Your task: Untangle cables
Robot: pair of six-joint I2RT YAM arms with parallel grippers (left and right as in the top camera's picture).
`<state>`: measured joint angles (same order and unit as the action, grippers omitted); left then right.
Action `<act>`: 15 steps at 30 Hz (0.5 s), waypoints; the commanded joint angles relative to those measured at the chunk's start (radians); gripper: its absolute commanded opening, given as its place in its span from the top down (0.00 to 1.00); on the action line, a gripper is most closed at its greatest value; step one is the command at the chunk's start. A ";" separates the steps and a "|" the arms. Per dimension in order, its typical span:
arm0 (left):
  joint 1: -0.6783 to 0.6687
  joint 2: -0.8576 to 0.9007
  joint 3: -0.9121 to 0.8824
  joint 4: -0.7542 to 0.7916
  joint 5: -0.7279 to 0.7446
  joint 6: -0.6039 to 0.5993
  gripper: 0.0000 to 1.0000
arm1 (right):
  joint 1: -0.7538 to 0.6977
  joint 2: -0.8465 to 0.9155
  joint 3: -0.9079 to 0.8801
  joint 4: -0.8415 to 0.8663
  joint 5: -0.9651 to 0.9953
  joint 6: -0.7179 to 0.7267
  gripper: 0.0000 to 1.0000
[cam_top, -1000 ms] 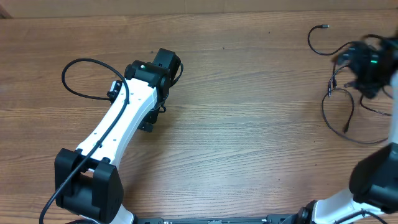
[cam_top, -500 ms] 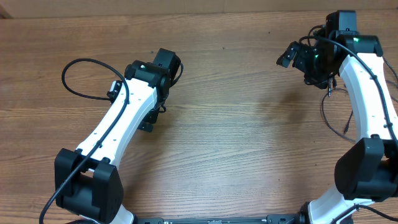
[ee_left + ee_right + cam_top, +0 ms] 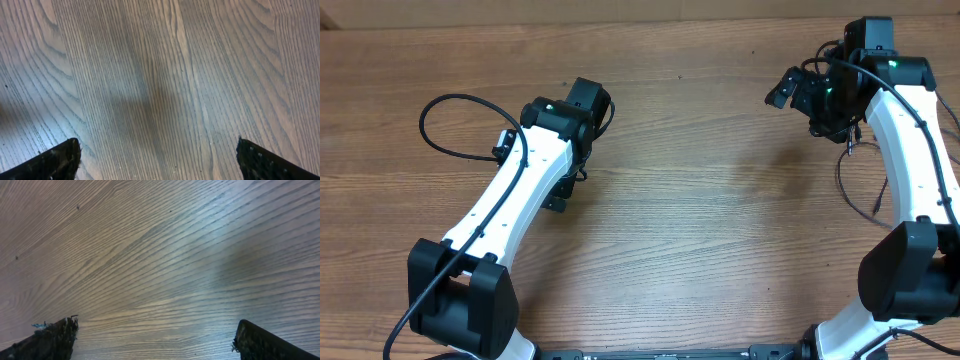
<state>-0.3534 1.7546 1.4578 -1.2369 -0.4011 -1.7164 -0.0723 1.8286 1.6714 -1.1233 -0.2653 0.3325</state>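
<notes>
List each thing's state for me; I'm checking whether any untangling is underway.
left gripper: open, empty, over the bare table.
right gripper: open, empty, over bare table.
cables: lying loose on the table, not gripped, partly hidden under the right arm.

- Overhead: bright, even light is falling on the tabletop (image 3: 700, 230); detail is rendering sharp.
- Left wrist: a soft grey shadow is crossing the centre; bluish glare is showing lower left.
- Right wrist: pale sheen is washing the grain; fingers (image 3: 50, 340) are reading near-black.
</notes>
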 commanded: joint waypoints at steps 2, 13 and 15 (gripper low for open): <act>-0.007 0.002 0.011 -0.004 -0.017 0.015 0.00 | -0.002 -0.001 0.016 0.003 -0.006 -0.016 0.00; -0.006 0.005 0.010 -0.058 -0.051 0.016 0.00 | -0.002 -0.001 0.016 0.003 -0.006 -0.016 0.00; -0.008 0.005 0.010 -0.077 -0.042 0.017 0.00 | -0.002 -0.001 0.016 0.003 -0.006 -0.016 0.00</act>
<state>-0.3534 1.7546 1.4578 -1.2907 -0.4145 -1.7161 -0.0723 1.8286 1.6714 -1.1236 -0.2657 0.3321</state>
